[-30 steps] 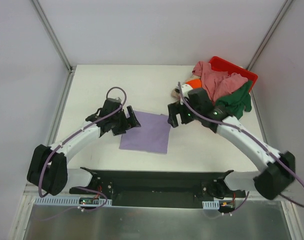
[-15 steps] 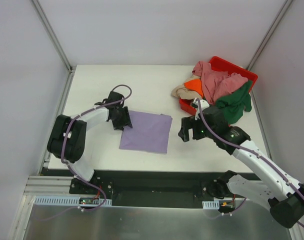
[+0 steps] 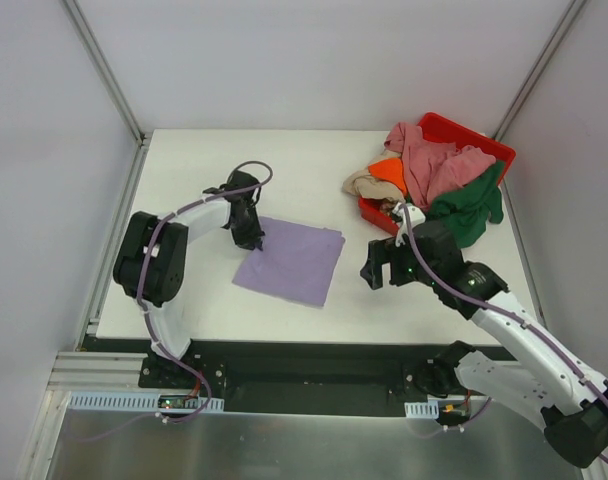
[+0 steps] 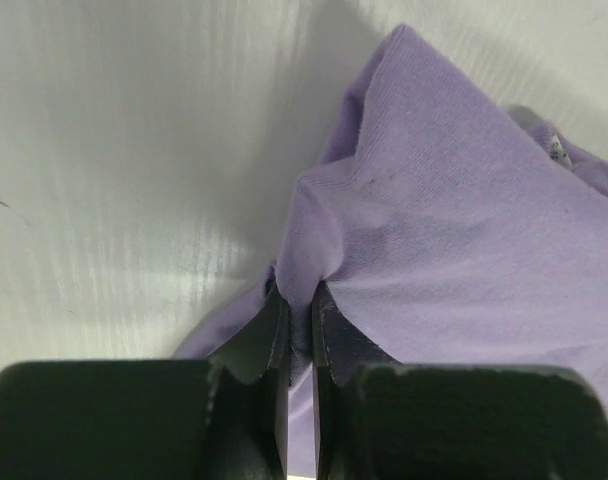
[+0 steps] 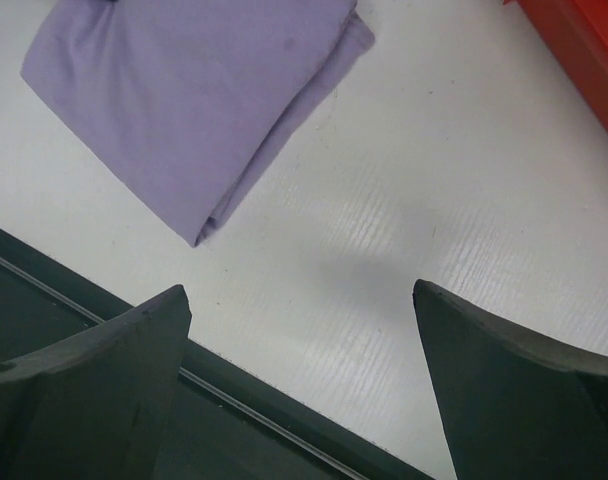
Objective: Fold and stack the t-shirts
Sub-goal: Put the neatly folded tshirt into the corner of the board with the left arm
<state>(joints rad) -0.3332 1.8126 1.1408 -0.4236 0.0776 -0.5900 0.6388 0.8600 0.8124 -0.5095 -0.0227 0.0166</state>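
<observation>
Your left gripper (image 4: 302, 325) is clamped on a pinch of the lavender shirt (image 3: 294, 263) at the middle of its left edge, and the cloth puckers up into a ridge between the fingers. The shirt lies folded in a flat rectangle, slightly askew, in the middle of the table (image 3: 304, 160). Your right gripper (image 5: 299, 295) hangs spread wide over bare table just right of it, holding nothing. The pink shirt (image 3: 434, 165), green shirt (image 3: 471, 205), orange shirt (image 3: 388, 170) and beige shirt (image 3: 361, 185) sit crumpled in and over the bin (image 3: 484, 146) at the far right corner.
</observation>
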